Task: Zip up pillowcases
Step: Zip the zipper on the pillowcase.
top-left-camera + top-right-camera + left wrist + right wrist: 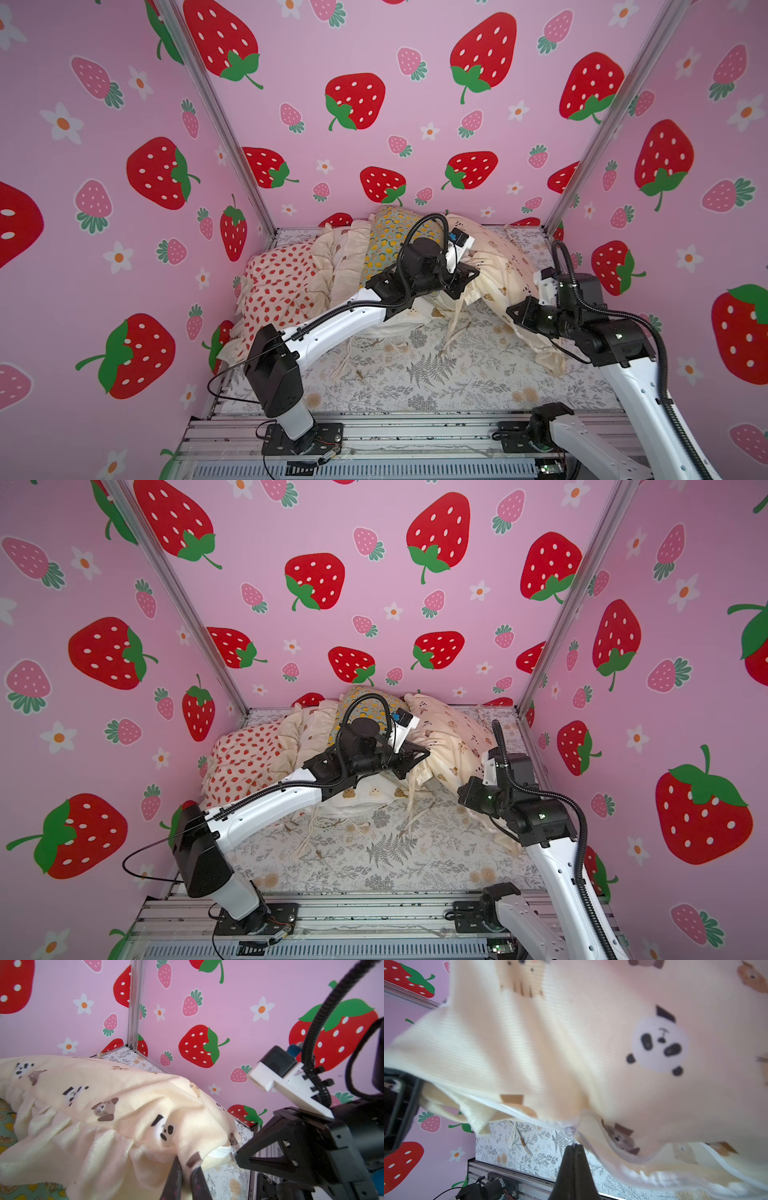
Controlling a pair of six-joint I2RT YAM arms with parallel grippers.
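so the whole pillow pile sits up at the 12 o'clock end of the grey fern-print sheet (415, 374), shoved against the back wall; the strawberry pillowcase (278, 282) is over at about 10 o'clock, the teal lemon pillowcase (390, 241) pokes up at 12 behind a bunch of cream ruffles, and the cream bear pillowcase (498, 266) fills 1 to 2 o'clock; there's also a brown bear-face pillowcase (365, 792) peeking out from under the left arm near the middle; the cream bear one is what both arms are on; the left gripper (187, 1162) is clamped onto the ruffled edge of it, fingers (173, 1180) squeezed in with a fold of cloth caught between them; the right gripper (574, 1147) comes in from 3 o'clock with its tips pressed together on the little clear zipper pull (572, 1132), pinching it right at the end; in the left wrist view the two grippers are just beside each other on the same edge; that edge is lifted off the sheet, you can see fern print underneath it in the right wrist view; past the pull the white zipper tape bows apart, so that stretch is open; how much of the zip is shut i honestly can't tell, the cloth is blurry and bunched; a few cream tie strings (349, 361) lie loose on the sheet at 6 o'clock of the pile
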